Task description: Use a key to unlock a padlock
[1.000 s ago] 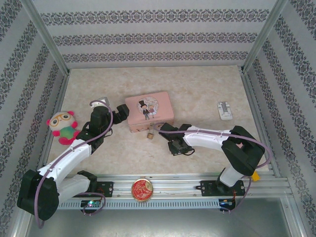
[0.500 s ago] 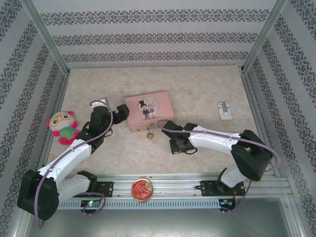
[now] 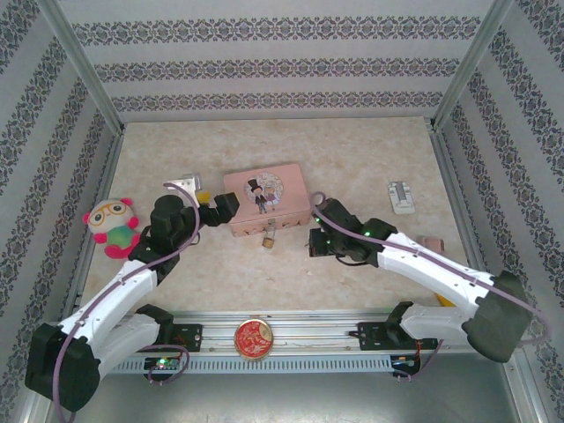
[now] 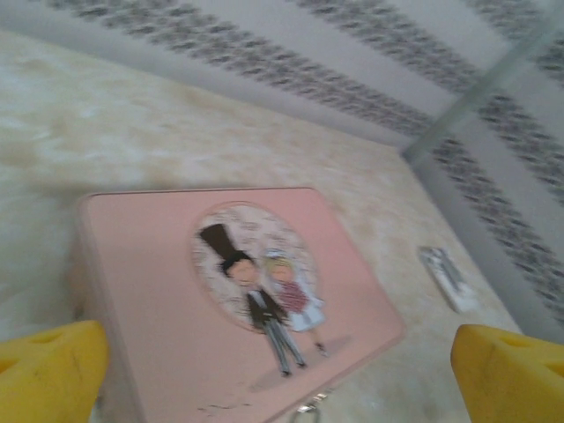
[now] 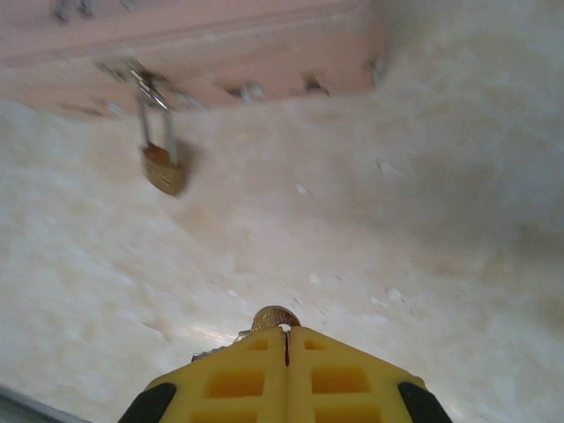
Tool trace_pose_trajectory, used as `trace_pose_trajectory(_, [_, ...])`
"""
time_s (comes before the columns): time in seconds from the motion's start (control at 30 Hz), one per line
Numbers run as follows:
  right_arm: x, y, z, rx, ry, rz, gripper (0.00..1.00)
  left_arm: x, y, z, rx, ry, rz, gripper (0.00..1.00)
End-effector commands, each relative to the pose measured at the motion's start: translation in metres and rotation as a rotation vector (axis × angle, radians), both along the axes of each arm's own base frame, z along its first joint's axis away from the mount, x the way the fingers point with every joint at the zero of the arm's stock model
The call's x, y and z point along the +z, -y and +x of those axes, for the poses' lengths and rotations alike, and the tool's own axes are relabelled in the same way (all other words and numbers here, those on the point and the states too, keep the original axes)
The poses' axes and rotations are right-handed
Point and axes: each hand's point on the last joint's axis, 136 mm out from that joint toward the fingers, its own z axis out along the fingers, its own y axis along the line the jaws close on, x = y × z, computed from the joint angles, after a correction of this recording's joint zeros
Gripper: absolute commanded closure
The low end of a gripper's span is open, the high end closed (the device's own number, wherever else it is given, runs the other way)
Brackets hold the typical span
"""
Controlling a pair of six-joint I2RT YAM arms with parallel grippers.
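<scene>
**At the front of the pink box: padlock hanging, right gripper just off to its side**

On the near wall of the pink box [image 3: 267, 201], the padlock [image 5: 164, 167] hangs by its thin silvery shackle from the box's clasp, its brass body below the clasp. The right gripper [image 3: 314, 244] is on this same near side of the box, toward the box's right corner, and points at that wall. In its wrist view the padlock lies ahead and off to the left, near the fingertips but apart from them; no part of the gripper touches it. The yellow fingers [image 5: 344, 379] are pressed together with only a thin seam between them. A small brass piece [image 5: 275, 317] is pinched at their tips and pokes out toward the box. It is too small to tell whether it is the key.

At the left end of the box, the left gripper [image 3: 216, 204] is spread wide and holds nothing. Its wrist view looks across the box lid, with a yellow fingertip [image 4: 48, 374] at each lower corner and the cartoon couple on the lid between them. The padlock hangs to the right of this gripper, partway along the box's near wall.
</scene>
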Motion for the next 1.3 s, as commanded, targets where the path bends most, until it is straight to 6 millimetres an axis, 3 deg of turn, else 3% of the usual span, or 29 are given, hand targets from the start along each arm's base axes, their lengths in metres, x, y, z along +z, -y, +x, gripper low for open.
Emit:
trace_pose_trajectory(0.0, [0.035,-0.017,0.010,0.025,0.051,0.144,1.00,0.029,0.030,-0.020,-0.216,0.201,-0.018,0.01])
trace_pose_trajectory(0.13, [0.056,-0.020,0.013,0.043,0.087,0.191,1.00,0.030,0.044,-0.028,-0.295,0.214,-0.008,0.01])
trace_pose_trajectory(0.3, [0.080,-0.025,0.023,0.049,0.186,0.243,1.00,0.012,0.056,-0.021,-0.275,-0.005,-0.092,0.20])
trace_pose_trajectory(0.5, [0.103,-0.035,0.043,0.014,0.295,0.317,1.00,0.023,0.098,-0.045,-0.435,-0.060,-0.229,0.26])
trace_pose_trajectory(0.8, [0.109,-0.058,0.055,0.057,0.281,0.348,1.00,0.034,0.133,-0.061,-0.533,-0.044,-0.228,0.42])
trace_pose_trajectory(1.0, [0.112,-0.063,0.056,0.060,0.288,0.366,1.00,0.027,0.144,-0.055,-0.540,-0.052,-0.233,0.43])
trace_pose_trajectory(1.27, [0.108,-0.065,0.055,0.066,0.271,0.374,1.00,0.034,0.150,-0.043,-0.525,-0.021,-0.254,0.52])
